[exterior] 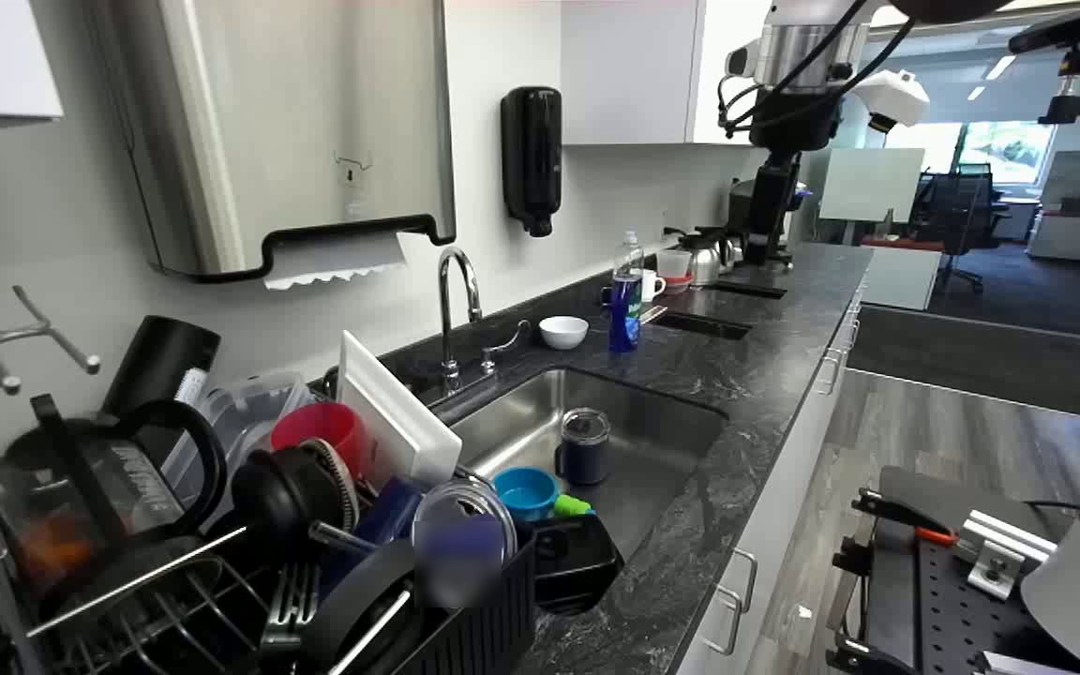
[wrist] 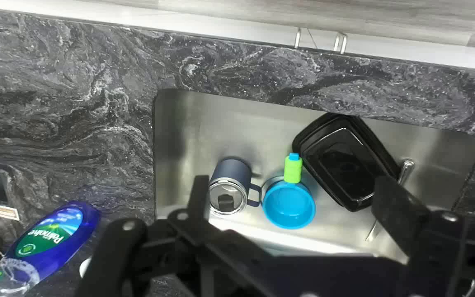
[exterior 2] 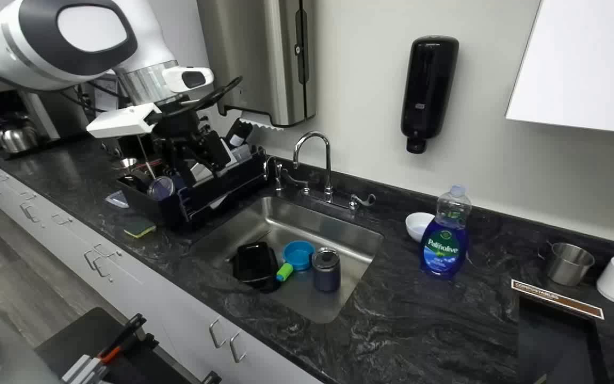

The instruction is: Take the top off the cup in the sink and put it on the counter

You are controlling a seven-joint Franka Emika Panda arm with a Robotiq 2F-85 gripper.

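"Why is the robot's hand [wrist: 291, 181] spread wide?"
"Nothing's in it; maybe that leaves room to grab the lid [wrist: 226, 198]."
"Where's that?"
"On top of the cup [wrist: 234, 170] (standing up in the sink [wrist: 241, 119]), probably to stop spills. The counter [wrist: 97, 82] is right beside, so the trip should be short."

soap bottle [exterior 2: 444, 237] 1 | sink [wrist: 237, 123] 1 | inside: cup [wrist: 234, 171] 1 | top [wrist: 223, 194] 1 | blue bowl [wrist: 290, 206] 1
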